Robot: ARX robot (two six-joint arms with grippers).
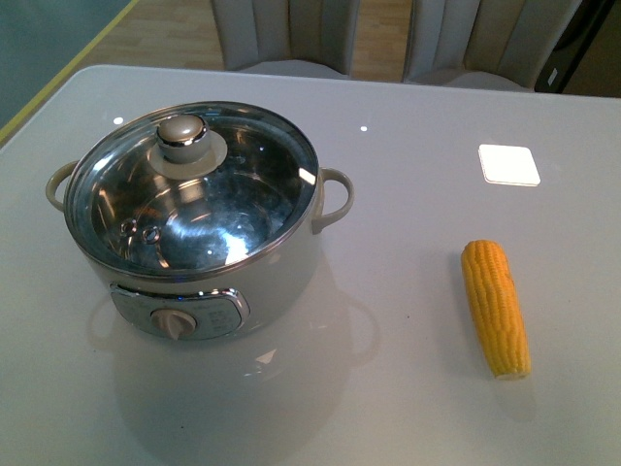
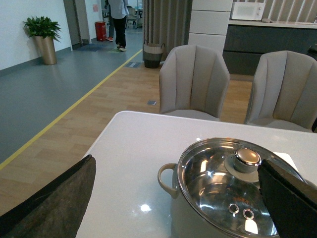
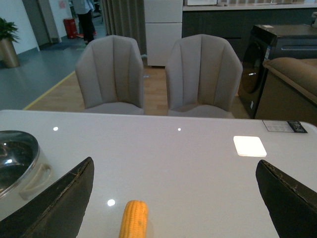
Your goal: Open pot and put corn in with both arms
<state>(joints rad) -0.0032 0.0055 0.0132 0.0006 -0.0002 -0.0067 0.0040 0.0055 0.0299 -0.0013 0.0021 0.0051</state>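
We see the pot [image 1: 281, 282] on the left part of the bench [image 1: 388, 408], its dial turned toward us and its loop handles out to either side. The glass lid [image 1: 194, 209] sits closed on the rim, and the knob [image 1: 182, 131] stands toward the far side. The corn [image 1: 496, 306] lies flat on the bare bench, well to the right of the pot and apart from it, with its length running roughly away from us. A white square [image 1: 508, 164] lies beyond it.

In the left wrist view the left fingers [image 2: 54, 203] are spread wide with nothing between them. The lidded pot is ahead of them, and one finger overlaps the lid's edge, though we cannot tell if it touches. The right fingers [image 3: 54, 203] are also spread wide and empty, and one end of the corn shows between them. Two chairs [image 3: 111, 74] stand behind the bench.
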